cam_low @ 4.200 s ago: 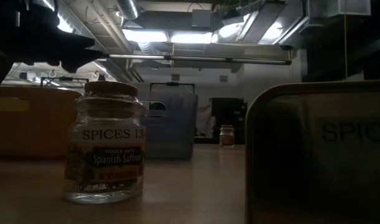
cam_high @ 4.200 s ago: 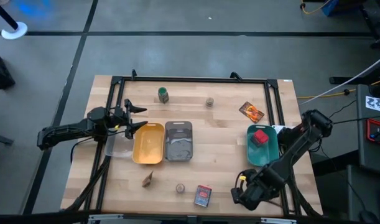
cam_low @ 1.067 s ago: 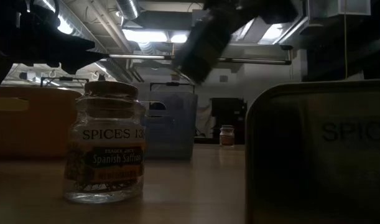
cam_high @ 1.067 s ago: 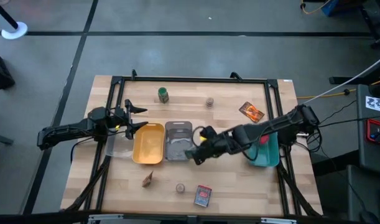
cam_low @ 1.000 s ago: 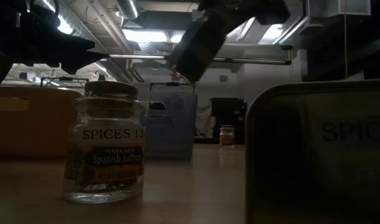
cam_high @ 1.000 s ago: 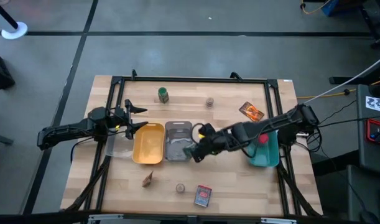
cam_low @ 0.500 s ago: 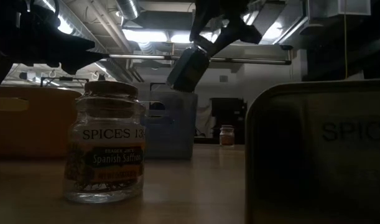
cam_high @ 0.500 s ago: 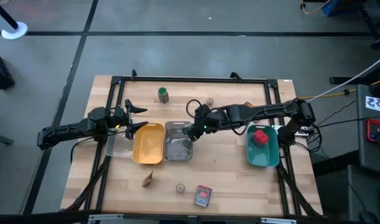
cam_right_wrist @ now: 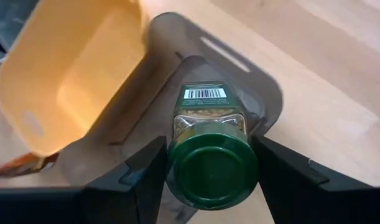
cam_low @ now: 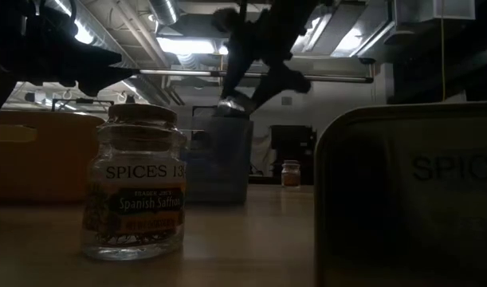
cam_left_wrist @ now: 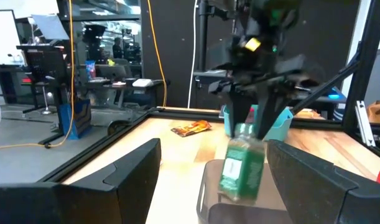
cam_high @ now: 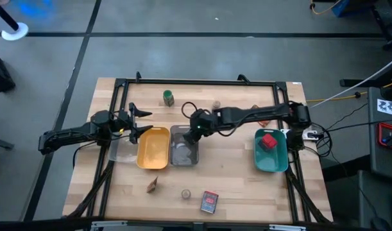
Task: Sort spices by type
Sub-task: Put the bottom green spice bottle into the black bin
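The right gripper (cam_right_wrist: 211, 163) is clamped on a green-lidded jar (cam_right_wrist: 209, 143), above the grey tray (cam_high: 183, 146) on the wooden table (cam_high: 234, 173). The left gripper (cam_high: 142, 120) waits with fingers apart, near the yellow tray (cam_high: 153, 149). Behind the table, pipes and ceiling lights (cam_low: 219, 46) show.

Green-lidded jar (cam_right_wrist: 212, 165), yellow tray (cam_right_wrist: 71, 81), seemingly grey tray (cam_right_wrist: 252, 93)

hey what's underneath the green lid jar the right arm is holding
The green-lidded jar, gripped by the right gripper, hangs over the grey tray. Bare tray floor shows around the jar; the part directly beneath it is covered.
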Available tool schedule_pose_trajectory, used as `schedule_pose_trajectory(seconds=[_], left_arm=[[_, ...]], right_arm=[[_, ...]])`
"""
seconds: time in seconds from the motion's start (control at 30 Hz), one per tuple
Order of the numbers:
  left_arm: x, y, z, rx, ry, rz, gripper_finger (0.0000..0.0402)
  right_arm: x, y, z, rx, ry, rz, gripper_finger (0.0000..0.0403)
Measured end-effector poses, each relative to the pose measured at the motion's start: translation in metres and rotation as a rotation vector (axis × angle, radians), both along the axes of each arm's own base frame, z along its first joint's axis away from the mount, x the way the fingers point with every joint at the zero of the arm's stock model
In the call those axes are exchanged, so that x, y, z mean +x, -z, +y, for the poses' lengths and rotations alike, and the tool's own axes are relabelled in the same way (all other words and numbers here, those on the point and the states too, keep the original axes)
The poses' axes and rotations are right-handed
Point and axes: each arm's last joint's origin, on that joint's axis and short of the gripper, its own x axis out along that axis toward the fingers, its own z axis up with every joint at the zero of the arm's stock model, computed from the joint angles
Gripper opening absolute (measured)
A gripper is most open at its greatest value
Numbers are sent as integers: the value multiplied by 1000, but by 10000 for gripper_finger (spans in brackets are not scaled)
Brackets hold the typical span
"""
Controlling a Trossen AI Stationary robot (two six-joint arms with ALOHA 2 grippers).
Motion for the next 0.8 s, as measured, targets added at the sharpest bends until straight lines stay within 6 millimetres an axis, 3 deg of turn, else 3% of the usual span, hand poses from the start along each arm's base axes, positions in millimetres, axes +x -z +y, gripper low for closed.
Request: schedule_pose_trajectory(seconds=[0.37,0.8], left_arm=[[0,0,0,1,0,-3,279],[0,0,0,1,3,-1,279]], right_arm=[[1,4,-6,-32,29,11,221],[10,27,-4,5,4,63,221]])
